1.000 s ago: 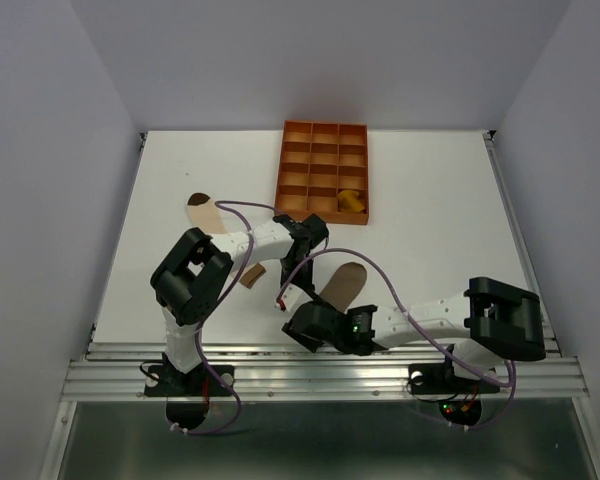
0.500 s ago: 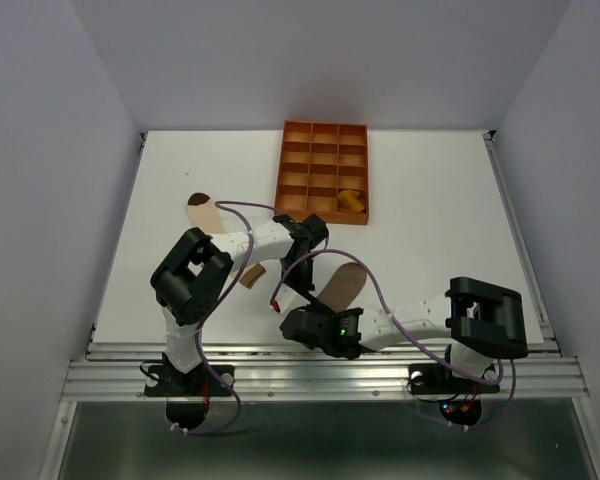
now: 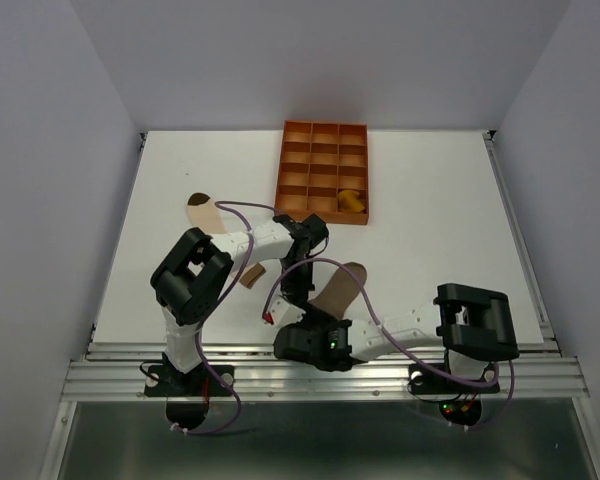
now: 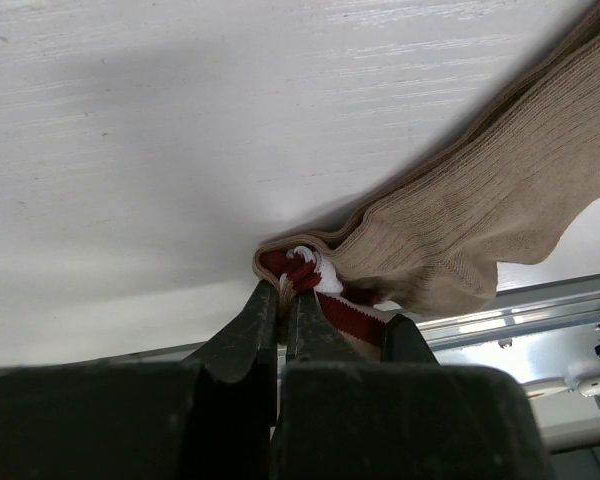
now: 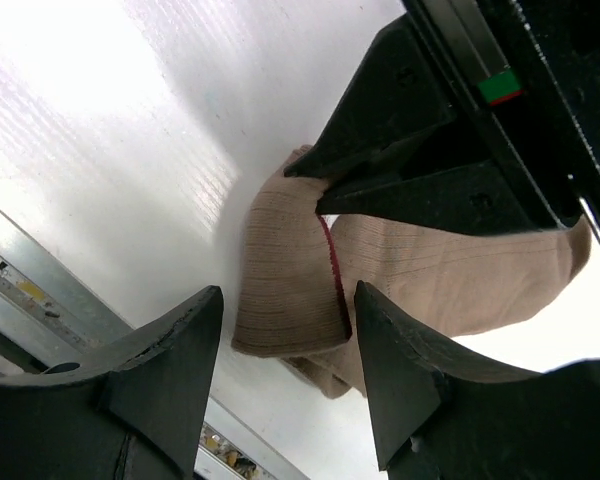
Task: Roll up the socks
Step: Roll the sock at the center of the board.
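- Orange gridded plastic tray (image 3: 325,125) sits at the far middle of the white table (image 3: 430,200). All positions below are taken from this tray.
- Mustard-yellow fabric sock (image 3: 352,202), bundled up small, is in the tray's near-right corner compartment.
- Cream fabric sock with a brown toe (image 3: 205,212) lies flat on the table to the near-left of the tray, apart from it.
- Taupe-brown ribbed sock (image 3: 342,285) lies on the table on the near side of the tray, well apart from it and close to the metal rail (image 3: 320,372). Its toe end points back toward the tray, and its cuff end is folded over on itself.
- Left gripper (image 4: 283,298) reaches out from the tray's near-left. Its jaws are pressed together on the taupe sock's red-and-white striped cuff, which is bunched at the tips.
- Right gripper (image 5: 290,300) sits farther from the tray than the left gripper, by the rail. Its fingers (image 5: 170,370) stand wide apart on either side of the sock's folded end and hold nothing. Whether they touch the fabric cannot be told.
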